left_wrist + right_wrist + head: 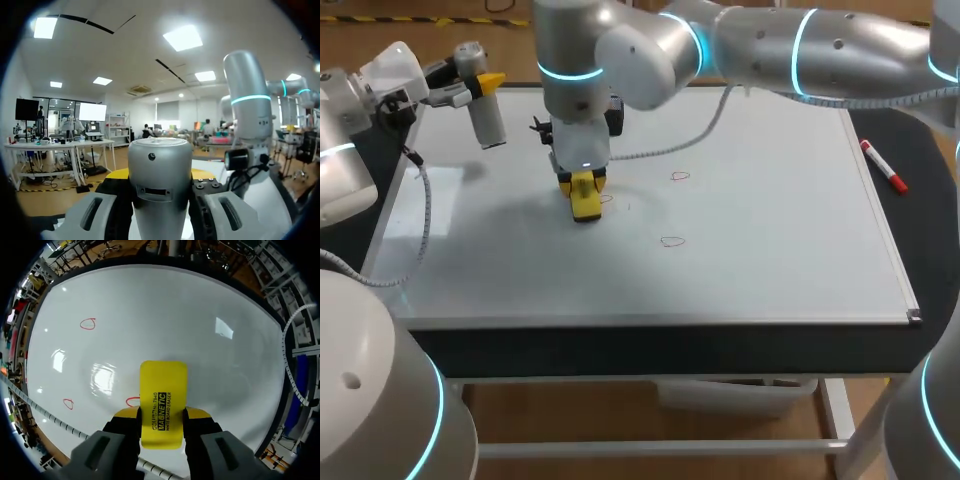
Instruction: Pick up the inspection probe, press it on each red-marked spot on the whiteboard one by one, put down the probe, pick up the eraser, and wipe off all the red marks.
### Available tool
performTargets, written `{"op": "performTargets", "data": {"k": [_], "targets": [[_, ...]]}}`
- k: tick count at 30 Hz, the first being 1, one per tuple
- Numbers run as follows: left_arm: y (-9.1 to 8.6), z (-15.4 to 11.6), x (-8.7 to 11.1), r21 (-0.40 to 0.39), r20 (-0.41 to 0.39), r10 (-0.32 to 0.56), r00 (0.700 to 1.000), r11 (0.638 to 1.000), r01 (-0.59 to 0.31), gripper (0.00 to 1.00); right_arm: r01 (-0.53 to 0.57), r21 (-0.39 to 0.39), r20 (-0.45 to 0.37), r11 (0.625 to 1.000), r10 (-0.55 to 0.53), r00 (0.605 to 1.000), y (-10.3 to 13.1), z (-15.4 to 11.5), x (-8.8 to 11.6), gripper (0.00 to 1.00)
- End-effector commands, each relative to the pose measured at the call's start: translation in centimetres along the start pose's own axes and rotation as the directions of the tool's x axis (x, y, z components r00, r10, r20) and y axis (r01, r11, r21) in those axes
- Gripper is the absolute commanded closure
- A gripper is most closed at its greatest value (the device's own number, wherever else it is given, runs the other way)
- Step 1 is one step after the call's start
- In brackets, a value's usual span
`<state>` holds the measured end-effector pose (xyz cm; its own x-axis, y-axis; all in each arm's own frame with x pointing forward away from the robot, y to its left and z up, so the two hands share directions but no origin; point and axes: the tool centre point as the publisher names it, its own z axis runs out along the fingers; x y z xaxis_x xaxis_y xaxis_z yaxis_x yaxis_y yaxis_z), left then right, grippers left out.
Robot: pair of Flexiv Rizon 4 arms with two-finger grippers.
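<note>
I see my right fingers (125,414) clamping the yellow eraser (162,400) on the glossy whiteboard (150,310) by three red marks (87,324), left fingers (116,175) gripping the probe (160,185) in the air.

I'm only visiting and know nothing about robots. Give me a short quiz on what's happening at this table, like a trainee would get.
1. True or false: the right gripper holds the yellow eraser.
2. How many red marks show on the whiteboard?
3. What is in the left gripper? A) a sponge B) the silver probe C) nothing

Key: 1 true; 2 three; 3 B.
</note>
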<state>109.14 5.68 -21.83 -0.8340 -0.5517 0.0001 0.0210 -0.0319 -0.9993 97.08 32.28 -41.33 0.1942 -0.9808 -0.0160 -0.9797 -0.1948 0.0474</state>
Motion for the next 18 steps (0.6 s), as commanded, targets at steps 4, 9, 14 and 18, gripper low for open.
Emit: {"op": "performTargets", "data": {"k": [4,9,14,18], "targets": [[-0.1,0.0,0.1,0.000,0.002,0.001,1.000,1.000,-0.001,1.00,0.000,0.000,-0.008,1.000,0.000,1.000,-0.2,0.4,0.3,1.00],[-0.1,0.0,0.1,0.000,0.002,0.001,1.000,1.000,-0.001,1.00,-0.002,0.005,-0.010,1.000,0.002,1.000,-0.1,0.5,0.7,1.00],[-0.1,0.0,0.1,0.000,0.002,0.001,1.000,1.000,-0.001,1.00,-0.012,-0.002,-0.013,1.000,0.012,1.000,-0.1,0.8,1.2,1.00],[-0.1,0.0,0.1,0.000,0.002,0.001,1.000,1.000,-0.001,1.00,-0.020,-0.009,-0.013,1.000,0.020,1.000,-0.1,1.0,1.6,1.00]]}}
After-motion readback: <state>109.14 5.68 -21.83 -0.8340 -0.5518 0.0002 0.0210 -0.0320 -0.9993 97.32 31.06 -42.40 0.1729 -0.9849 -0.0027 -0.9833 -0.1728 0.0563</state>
